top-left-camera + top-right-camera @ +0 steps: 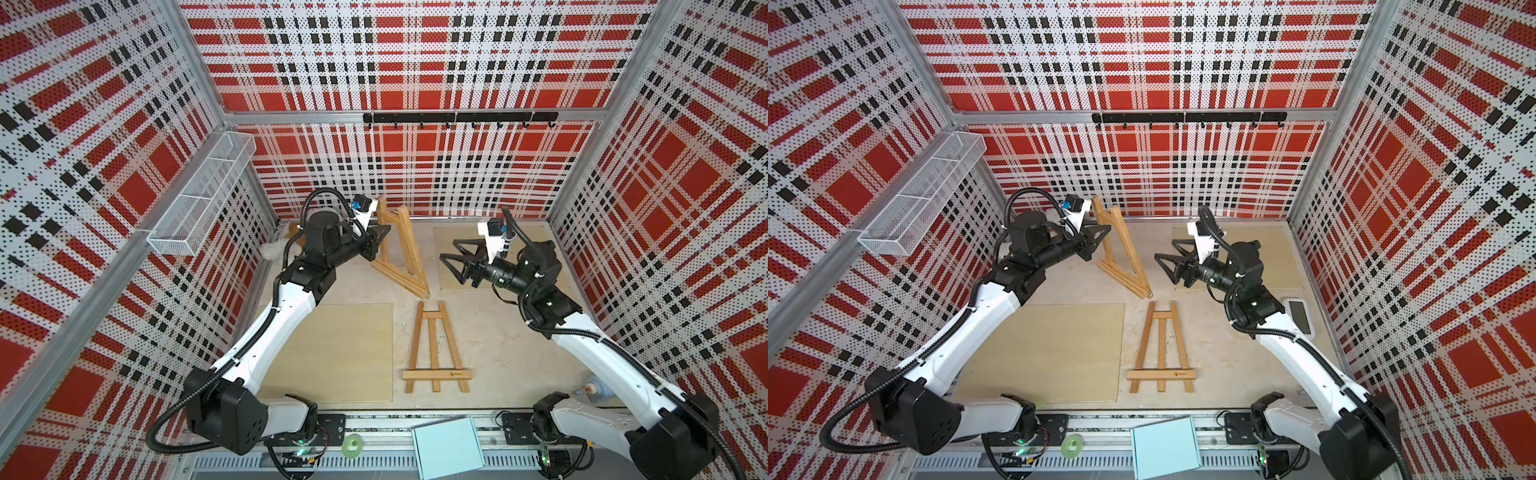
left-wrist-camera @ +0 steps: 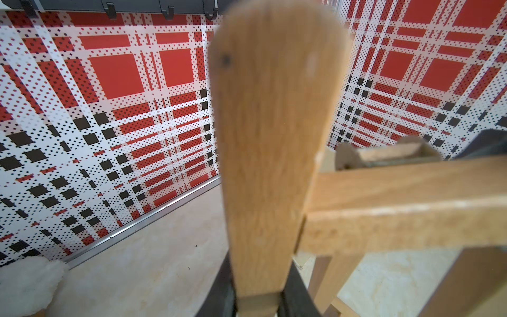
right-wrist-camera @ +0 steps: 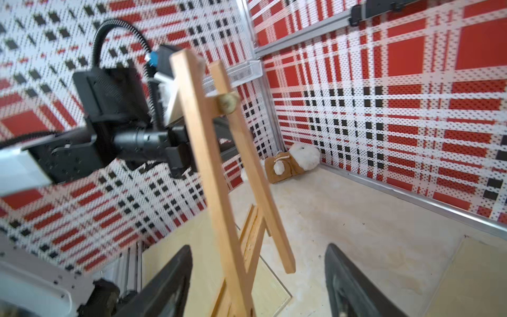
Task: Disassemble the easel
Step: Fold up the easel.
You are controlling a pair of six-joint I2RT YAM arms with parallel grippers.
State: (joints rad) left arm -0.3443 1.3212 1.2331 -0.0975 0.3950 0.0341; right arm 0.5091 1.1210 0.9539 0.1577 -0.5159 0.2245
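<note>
Plainly, the step in hand looks like loosening the top joint of the standing easel (image 1: pixel 401 253). It is propped toward 12 o'clock on the table (image 1: pixel 490 332), with a second easel (image 1: pixel 436 349) lying flat at its 6 o'clock. At the frame's 9 o'clock, the left gripper (image 1: pixel 383 233) has its jaws pinched on one wooden upright — the left wrist view shows the slat clamped between the dark fingers (image 2: pixel 297 293). The right gripper (image 1: pixel 451 254), at 3 o'clock and apart from the wood, has its jaws spread wide. To do this well, I judge the left should hold firm while the right closes on the hinge knob (image 3: pixel 228 102) — squarely, since a skewed grip could tip the frame.
</note>
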